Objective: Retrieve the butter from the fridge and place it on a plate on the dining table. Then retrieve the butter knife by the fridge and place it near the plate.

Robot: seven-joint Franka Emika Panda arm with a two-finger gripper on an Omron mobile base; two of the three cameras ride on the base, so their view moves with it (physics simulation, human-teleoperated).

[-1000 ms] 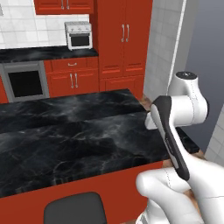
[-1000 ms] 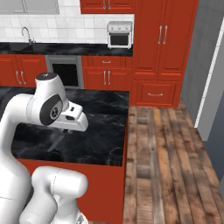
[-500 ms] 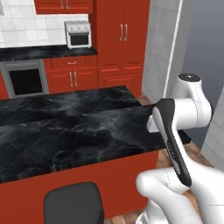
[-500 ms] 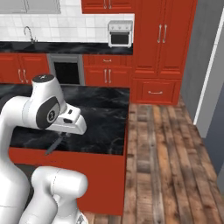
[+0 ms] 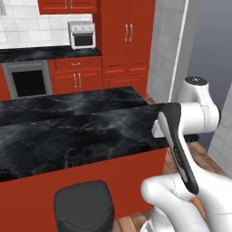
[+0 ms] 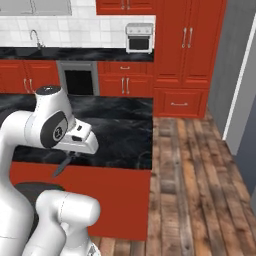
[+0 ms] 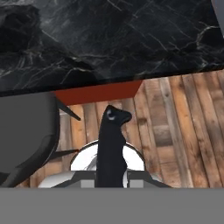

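You will see the gripper (image 6: 70, 156) clamped nearly closed on the dark butter knife (image 6: 60, 167). The knife hangs beside the dining table (image 6: 120, 135) edge, above the wooden floor (image 7: 175, 131).

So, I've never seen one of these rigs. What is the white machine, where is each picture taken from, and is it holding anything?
The white machine is a robot arm on a base that can drive, in a rendered kitchen. Two cameras ride on the base, behind the arm to its left and right, and look forward over it. The third sits on the hand and looks along the end effector. Ahead is the dining table, an island with a black marble top and red sides, with a dark stool beside it on the wooden floor. The end effector is shut on a slim dark object, apparently the butter knife.
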